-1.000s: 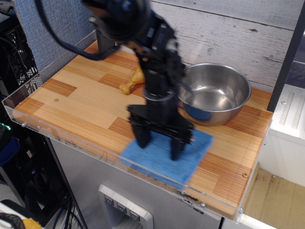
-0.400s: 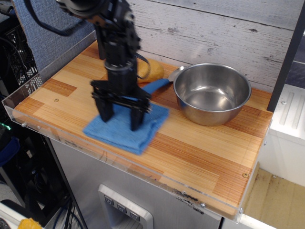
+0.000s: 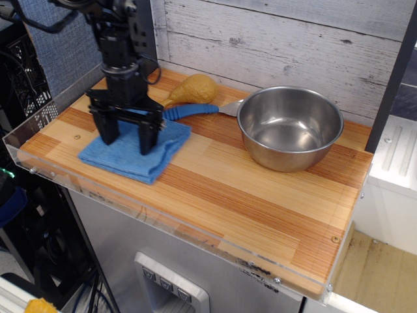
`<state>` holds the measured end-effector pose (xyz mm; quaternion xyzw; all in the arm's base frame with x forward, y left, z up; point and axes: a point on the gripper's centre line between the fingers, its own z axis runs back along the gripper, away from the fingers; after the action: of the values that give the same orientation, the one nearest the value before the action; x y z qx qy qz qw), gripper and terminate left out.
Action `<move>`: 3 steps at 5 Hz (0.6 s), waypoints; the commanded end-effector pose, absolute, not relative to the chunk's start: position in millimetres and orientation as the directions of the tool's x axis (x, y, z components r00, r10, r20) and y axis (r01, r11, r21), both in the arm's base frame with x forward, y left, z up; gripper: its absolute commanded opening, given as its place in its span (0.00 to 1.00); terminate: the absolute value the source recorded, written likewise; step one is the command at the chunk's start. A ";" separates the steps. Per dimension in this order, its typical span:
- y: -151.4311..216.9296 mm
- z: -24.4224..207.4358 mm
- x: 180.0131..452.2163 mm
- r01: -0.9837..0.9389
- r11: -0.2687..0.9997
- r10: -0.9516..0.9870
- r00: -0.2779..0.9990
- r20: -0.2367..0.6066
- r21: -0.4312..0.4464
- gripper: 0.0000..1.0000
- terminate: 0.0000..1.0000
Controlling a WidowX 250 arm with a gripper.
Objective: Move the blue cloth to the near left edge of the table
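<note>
The black two-fingered gripper (image 3: 126, 138), fingers spread and pressing down, pins the flat square blue terry cloth (image 3: 133, 152) near the striped wooden table's (image 3: 260, 208) near left edge, apparently for sliding.

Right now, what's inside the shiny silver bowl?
The steel bowl looks empty: only bare shiny metal shows on its bottom and far wall. The inside of its near wall is hidden by the rim, so a small thing tucked there could not be seen.

Bright even indoor light, sharp focus, soft shadows, mild bowl (image 3: 290, 127) glare
</note>
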<state>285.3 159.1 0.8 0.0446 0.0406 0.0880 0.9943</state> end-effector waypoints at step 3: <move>254.9 2.6 245.5 -0.207 0.962 0.231 0.964 -0.130 0.179 1.00 0.00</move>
<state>267.7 237.6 6.7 0.0801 0.0598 0.0938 0.9906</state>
